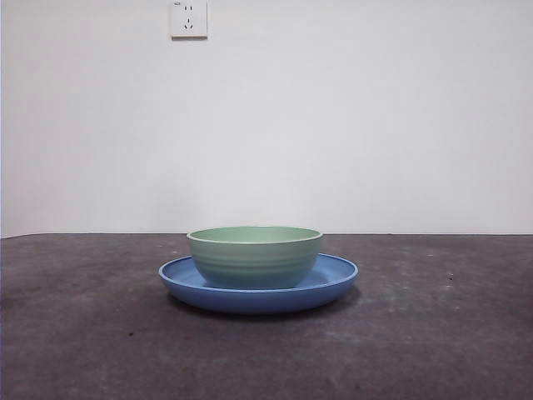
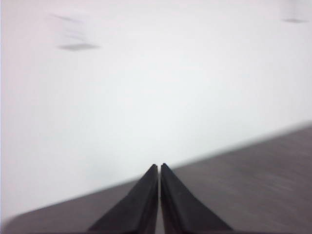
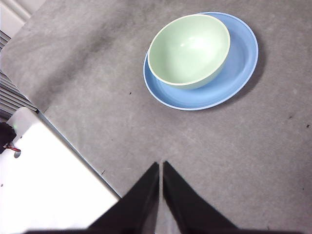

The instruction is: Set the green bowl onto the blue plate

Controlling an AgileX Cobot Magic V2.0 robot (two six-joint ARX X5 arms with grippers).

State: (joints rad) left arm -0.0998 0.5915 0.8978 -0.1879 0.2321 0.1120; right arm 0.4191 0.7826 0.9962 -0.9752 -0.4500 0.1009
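Dark grey matting covers the table [image 1: 83, 333], with a plain white wall [image 1: 333, 108] behind it carrying one socket [image 1: 189, 18] high up. Both grippers are closed on nothing, jaws pressed tip to tip. The left gripper [image 2: 159, 166] faces only the blurred wall and a strip of table; neither task object shows ahead of its fingers. The right gripper [image 3: 161, 165] hangs above the bare mat, and well ahead of its fingertips, clear of them, lies the blue plate [image 3: 241, 58] with the green bowl [image 3: 189, 48] resting in it.

In the front view the bowl stands upright on the plate, its base inside the raised rim and set a little off centre. The placement looks done: bowl released, both arms drawn clear. Nothing seems left beyond parking the arms.

Close beside the right fingers is the corner of a white panel [image 3: 48, 185] at the table's edge. Nothing stands between either gripper and the dishes.
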